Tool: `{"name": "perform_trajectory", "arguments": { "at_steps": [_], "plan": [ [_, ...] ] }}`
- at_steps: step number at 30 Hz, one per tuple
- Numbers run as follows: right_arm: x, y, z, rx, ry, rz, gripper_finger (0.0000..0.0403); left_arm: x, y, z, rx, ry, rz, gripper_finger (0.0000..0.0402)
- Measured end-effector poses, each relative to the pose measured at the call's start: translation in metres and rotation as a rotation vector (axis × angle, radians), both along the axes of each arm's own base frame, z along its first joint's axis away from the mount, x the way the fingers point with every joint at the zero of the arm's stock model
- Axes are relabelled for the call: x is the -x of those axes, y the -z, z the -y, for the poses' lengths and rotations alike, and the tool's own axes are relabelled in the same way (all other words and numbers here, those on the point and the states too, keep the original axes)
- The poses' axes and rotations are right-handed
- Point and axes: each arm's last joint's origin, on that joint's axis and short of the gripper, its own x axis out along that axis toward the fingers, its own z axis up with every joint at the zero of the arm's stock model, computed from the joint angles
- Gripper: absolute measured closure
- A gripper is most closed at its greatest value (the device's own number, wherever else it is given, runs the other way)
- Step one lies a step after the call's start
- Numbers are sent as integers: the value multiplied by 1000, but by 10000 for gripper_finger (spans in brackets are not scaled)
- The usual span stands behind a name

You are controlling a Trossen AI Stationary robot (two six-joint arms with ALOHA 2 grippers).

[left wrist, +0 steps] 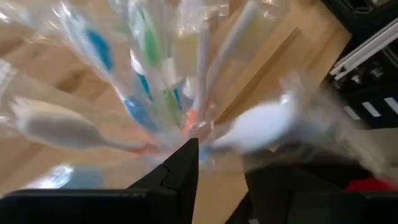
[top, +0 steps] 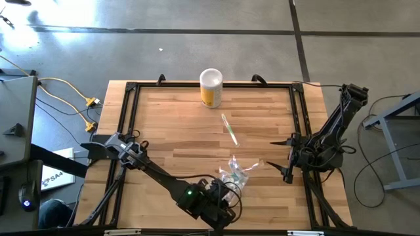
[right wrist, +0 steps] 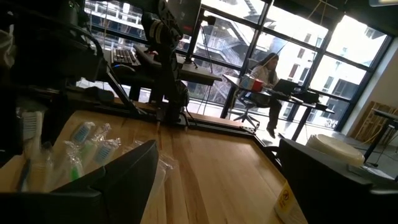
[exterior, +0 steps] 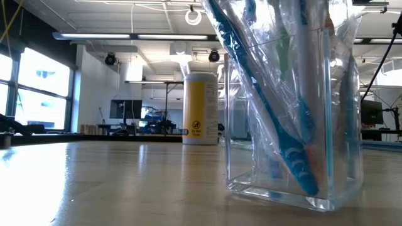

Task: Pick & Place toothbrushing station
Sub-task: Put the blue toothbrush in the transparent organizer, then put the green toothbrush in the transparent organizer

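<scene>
Several toothbrushes in clear crinkly wrappers (exterior: 276,81) stand bunched in a clear rectangular holder (exterior: 292,182) near the table's front edge; they also appear as a cluster (top: 233,173) in the high view. One slim toothbrush (top: 229,129) lies flat mid-table. My left gripper (top: 226,191) hovers just on the near side of the bunch, slanting down at it. Its fingers (left wrist: 183,168) stand apart, with wood showing in the gap, and the blurred brush heads (left wrist: 149,93) fan out just beyond them. My right gripper (top: 287,160) waits open at the table's right side.
A white canister with a yellow label (top: 210,87) stands at the table's far edge. A black frame (top: 131,118) runs around the tabletop. Bare wood lies left of the middle (top: 170,131). A person sits at a desk in the room beyond (right wrist: 264,74).
</scene>
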Motion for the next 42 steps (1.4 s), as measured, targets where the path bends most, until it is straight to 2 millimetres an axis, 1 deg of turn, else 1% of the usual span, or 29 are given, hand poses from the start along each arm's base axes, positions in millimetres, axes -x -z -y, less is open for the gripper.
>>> {"name": "perform_trajectory", "arguments": {
  "at_steps": [3,5,9,15,18,21,24,29,31,33,36,38,40,42],
  "plan": [
    [0,0,0,0,0,0,78,3,-7,-3,-34,11,-12,284],
    [0,0,0,0,-1,0,78,3,-13,-6,-26,8,11,284],
    [0,0,0,3,1,-1,78,6,-18,-10,-56,11,-1,284],
    [0,0,0,6,1,1,78,16,-34,-16,-109,32,9,284],
    [-1,-4,3,6,9,13,78,21,-48,-20,-135,44,49,284],
    [-4,-11,7,8,20,53,78,28,-65,-25,-183,70,100,284],
    [-10,-21,13,43,16,106,78,38,-89,-37,-289,92,148,284],
    [-26,-47,27,94,90,112,78,66,-138,-69,-515,100,223,284],
    [-35,-56,34,108,111,76,78,76,-151,-77,-582,114,230,284],
    [-45,-64,41,90,90,16,78,87,-161,-84,-640,116,229,284],
    [-63,-73,54,-23,-38,-134,78,96,-166,-86,-673,133,213,284],
    [-80,-73,65,-127,-94,-262,78,100,-164,-84,-689,153,191,284],
    [-97,-68,77,-197,-98,-382,78,101,-163,-85,-699,161,175,284],
    [-114,-65,92,-245,-62,-449,78,102,-162,-85,-705,168,164,284]
  ]
}}
